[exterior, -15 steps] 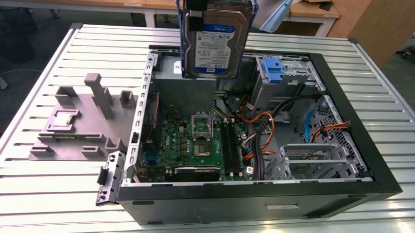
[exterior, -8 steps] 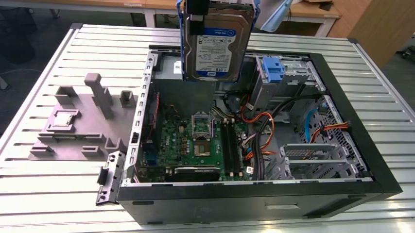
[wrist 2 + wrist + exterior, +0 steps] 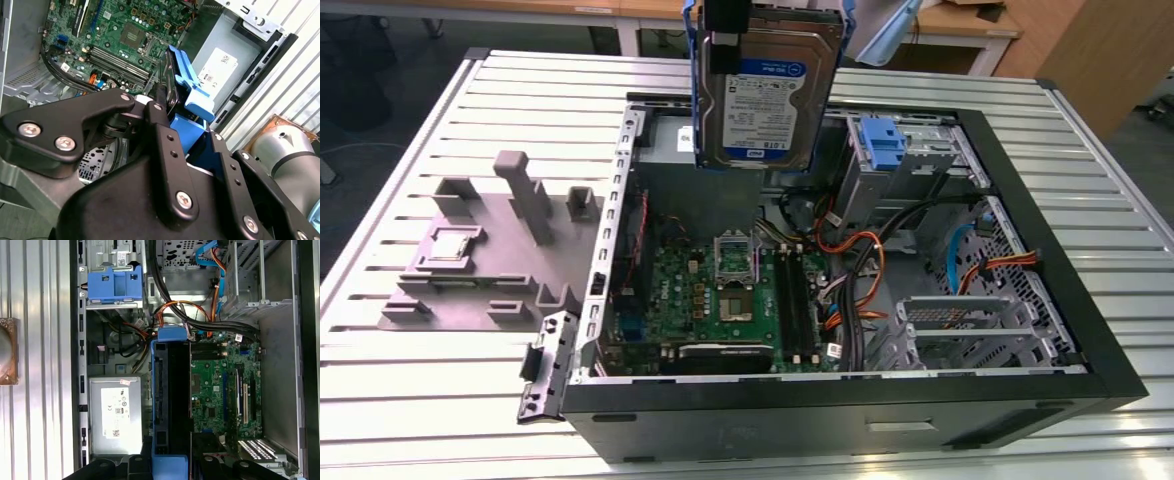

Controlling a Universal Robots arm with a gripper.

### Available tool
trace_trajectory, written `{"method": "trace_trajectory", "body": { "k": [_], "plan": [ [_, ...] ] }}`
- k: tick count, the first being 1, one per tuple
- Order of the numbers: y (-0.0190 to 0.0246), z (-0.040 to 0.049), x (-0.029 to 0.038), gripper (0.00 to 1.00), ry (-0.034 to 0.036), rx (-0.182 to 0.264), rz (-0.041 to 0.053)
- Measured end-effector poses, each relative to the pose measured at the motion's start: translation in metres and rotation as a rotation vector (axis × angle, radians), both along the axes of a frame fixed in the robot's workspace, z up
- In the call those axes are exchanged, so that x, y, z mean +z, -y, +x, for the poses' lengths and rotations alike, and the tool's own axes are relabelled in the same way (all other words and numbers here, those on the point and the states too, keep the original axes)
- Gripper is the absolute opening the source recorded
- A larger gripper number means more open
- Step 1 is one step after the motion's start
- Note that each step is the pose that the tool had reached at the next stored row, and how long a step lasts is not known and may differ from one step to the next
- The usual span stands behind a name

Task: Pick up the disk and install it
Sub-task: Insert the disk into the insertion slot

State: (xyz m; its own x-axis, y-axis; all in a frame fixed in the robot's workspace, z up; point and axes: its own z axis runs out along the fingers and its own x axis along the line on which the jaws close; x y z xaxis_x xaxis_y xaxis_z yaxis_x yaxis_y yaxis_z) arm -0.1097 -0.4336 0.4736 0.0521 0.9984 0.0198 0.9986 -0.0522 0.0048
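Observation:
The disk [image 3: 763,92], a grey metal drive with a white-and-blue label and a blue bracket, hangs upright above the back of the open computer case [image 3: 854,405]. My gripper [image 3: 767,8] is shut on its upper end. In the second wrist view the black fingers [image 3: 156,112] clamp the disk [image 3: 186,80] by its blue bracket. The first wrist view looks down along the disk's [image 3: 172,400] edge, with my gripper [image 3: 172,462] shut on it, over the gap between the power supply [image 3: 115,412] and the motherboard [image 3: 220,390].
Inside the case are the motherboard [image 3: 727,300], orange and black cables [image 3: 854,260], a silver cage with a blue latch [image 3: 883,140] and an open metal cage [image 3: 961,330]. A grey fixture [image 3: 487,250] sits on the slatted table [image 3: 427,400] at the exterior view's left.

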Motion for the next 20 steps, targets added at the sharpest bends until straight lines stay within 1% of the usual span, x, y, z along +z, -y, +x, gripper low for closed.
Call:
{"method": "trace_trajectory", "body": {
  "k": [3,6,11,13,17,20],
  "plan": [
    [0.0004,0.0000,0.0000,0.37,0.0000,0.000,-0.0001],
    [0.0020,0.0000,0.0000,0.37,-0.0001,0.000,-0.0007],
    [0.0072,0.0000,0.0000,0.37,0.0000,0.000,-0.0042],
    [0.0099,0.0000,-0.0001,0.37,0.0000,0.000,-0.0057],
    [0.0136,0.0000,-0.0001,0.37,-0.0001,0.000,-0.0114],
    [0.0175,0.0000,-0.0001,0.37,-0.0001,0.000,-0.0144]
  ]
}}
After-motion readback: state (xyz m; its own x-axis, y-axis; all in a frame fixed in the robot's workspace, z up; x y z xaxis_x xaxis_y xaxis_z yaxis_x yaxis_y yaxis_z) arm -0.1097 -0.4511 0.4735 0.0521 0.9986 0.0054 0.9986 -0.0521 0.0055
